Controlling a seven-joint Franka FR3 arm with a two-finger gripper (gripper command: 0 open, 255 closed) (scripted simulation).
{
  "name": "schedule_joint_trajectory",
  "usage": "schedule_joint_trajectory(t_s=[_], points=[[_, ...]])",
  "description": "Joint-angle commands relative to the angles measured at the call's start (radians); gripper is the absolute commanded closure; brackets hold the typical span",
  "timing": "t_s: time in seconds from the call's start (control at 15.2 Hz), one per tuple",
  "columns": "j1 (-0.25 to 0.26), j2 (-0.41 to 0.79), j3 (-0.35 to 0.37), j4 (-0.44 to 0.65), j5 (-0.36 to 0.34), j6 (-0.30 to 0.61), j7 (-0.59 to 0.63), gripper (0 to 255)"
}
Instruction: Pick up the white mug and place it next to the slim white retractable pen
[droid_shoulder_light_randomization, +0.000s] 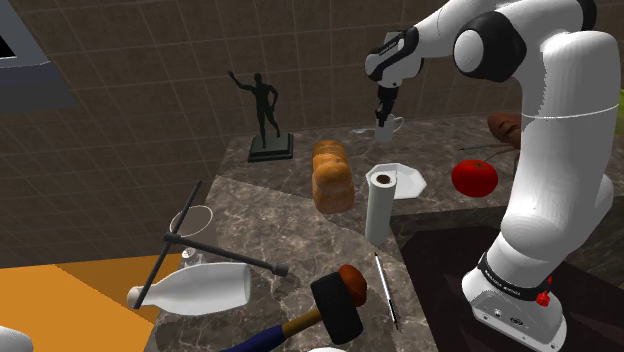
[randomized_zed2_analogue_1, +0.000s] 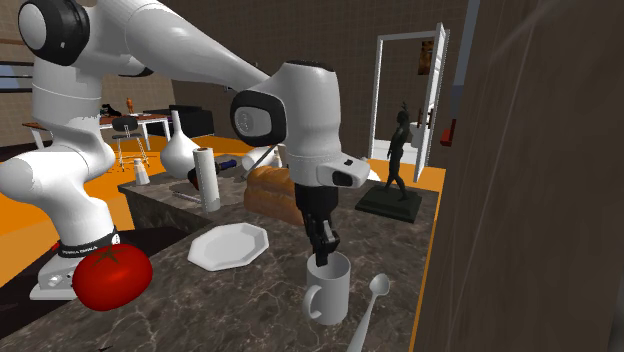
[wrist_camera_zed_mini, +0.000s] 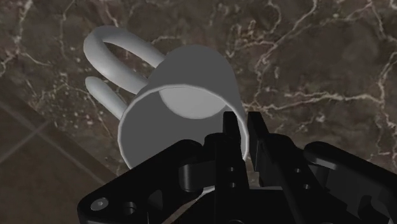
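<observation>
**Shoulder view, left to right.** A white bottle (droid_shoulder_light_randomization: 195, 288) lies on its side at the near left corner of the dark marble counter (droid_shoulder_light_randomization: 300, 235). A dark statue (droid_shoulder_light_randomization: 262, 112) stands at the far edge. To its right sits a brown loaf (droid_shoulder_light_randomization: 332, 176). A hammer (droid_shoulder_light_randomization: 325, 308) with a black head lies close to the near edge. A white paper roll (droid_shoulder_light_randomization: 379, 205) stands upright just right of the loaf. The pen (droid_shoulder_light_randomization: 386, 290), slim and white, lies flat just right of the hammer, along the counter's right edge. A white plate (droid_shoulder_light_randomization: 408, 180) rests behind the roll. The white mug (droid_shoulder_light_randomization: 394, 125) stands at the far end of the counter, beyond the plate and well apart from the pen. The gripper (droid_shoulder_light_randomization: 384, 116) hangs directly over it. A red tomato (droid_shoulder_light_randomization: 474, 177) sits to the right of the plate.

**Second exterior view, left to right.** The order here is tomato (randomized_zed2_analogue_1: 112, 278), plate (randomized_zed2_analogue_1: 228, 246), mug (randomized_zed2_analogue_1: 328, 290), then a pale spoon (randomized_zed2_analogue_1: 372, 300) lying just beside the mug. The mug is upright with its base on the counter. The gripper (randomized_zed2_analogue_1: 326, 245) reaches down to its mouth.

**Wrist view.** The fingers (wrist_camera_zed_mini: 230, 137) stand narrow and pinch the mug's (wrist_camera_zed_mini: 184, 95) wall at the rim. One is inside the cup and one outside. The handle points away from them.
</observation>
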Motion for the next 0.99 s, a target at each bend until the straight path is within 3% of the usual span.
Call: schedule_joint_trajectory(t_s=[0.0,0.33,0.92], points=[[0.0,0.0,0.0,0.0,0.0,0.0,0.0,255],[0.0,0.0,0.0,0.0,0.0,0.0,0.0,255],[0.005,-0.044,-0.01,0.063,-0.025,-0.103,0.019,255]])
